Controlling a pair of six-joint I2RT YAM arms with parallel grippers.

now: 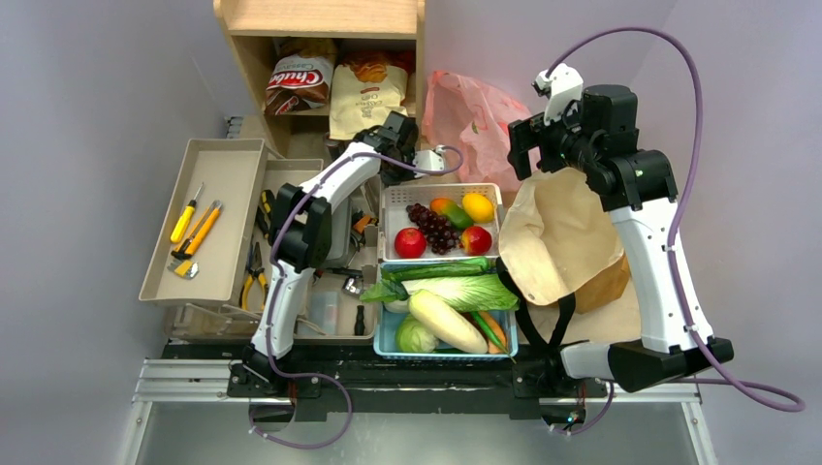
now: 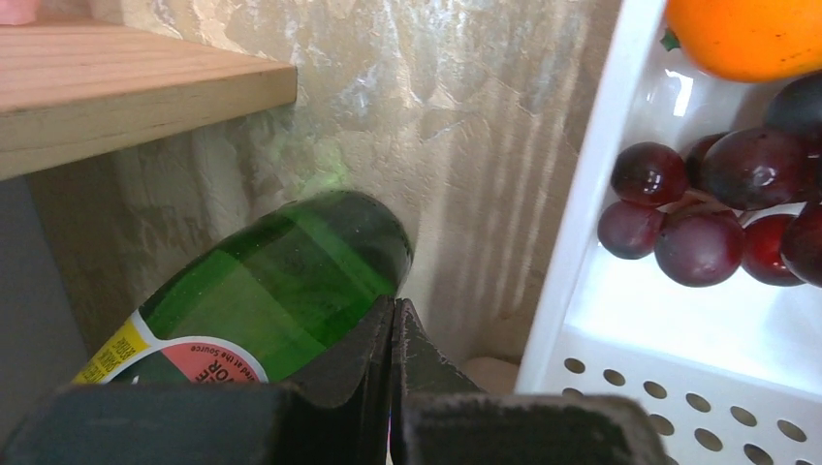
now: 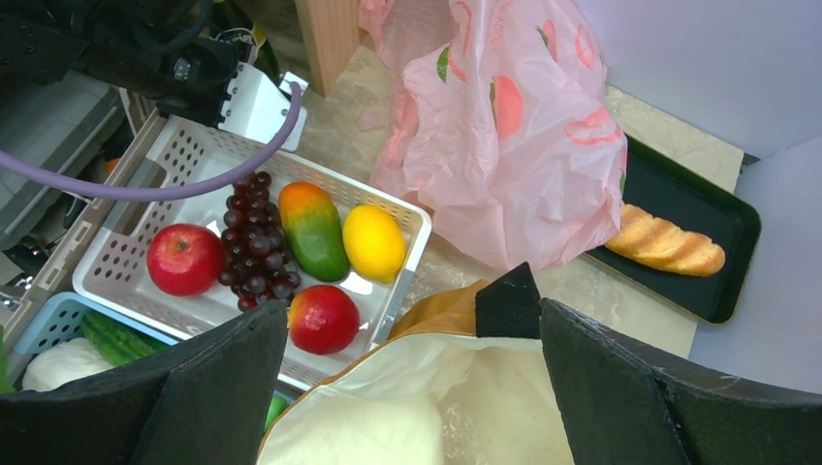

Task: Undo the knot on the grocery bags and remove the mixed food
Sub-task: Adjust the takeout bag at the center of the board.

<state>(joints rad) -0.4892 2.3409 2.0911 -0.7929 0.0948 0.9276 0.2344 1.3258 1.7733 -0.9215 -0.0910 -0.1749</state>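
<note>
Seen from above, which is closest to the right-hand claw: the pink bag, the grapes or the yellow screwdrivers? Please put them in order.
Starting from the right gripper, in the top view:
1. The pink bag, right beside it, at the back.
2. The grapes, in the white basket in the middle.
3. The yellow screwdrivers, in the grey tray at the far left.

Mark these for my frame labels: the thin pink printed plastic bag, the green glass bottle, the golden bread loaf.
thin pink printed plastic bag [image 3: 504, 145], right wrist view, its bulging front.
green glass bottle [image 2: 291, 276], left wrist view, its rounded shoulder.
golden bread loaf [image 3: 667, 242], right wrist view, the loaf's middle.
</note>
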